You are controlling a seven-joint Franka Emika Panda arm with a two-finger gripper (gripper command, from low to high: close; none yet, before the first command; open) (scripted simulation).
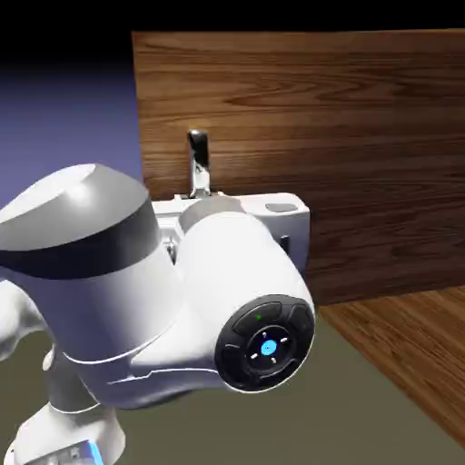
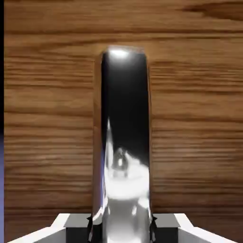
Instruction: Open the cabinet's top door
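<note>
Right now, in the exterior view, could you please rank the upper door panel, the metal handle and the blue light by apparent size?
1. Upper door panel
2. Metal handle
3. Blue light on the arm

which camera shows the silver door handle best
The hand view: the handle fills the middle, large, its lower end between the gripper's fingertips. The exterior view shows only its upper part, small, rising behind the arm, which hides the rest.
</note>
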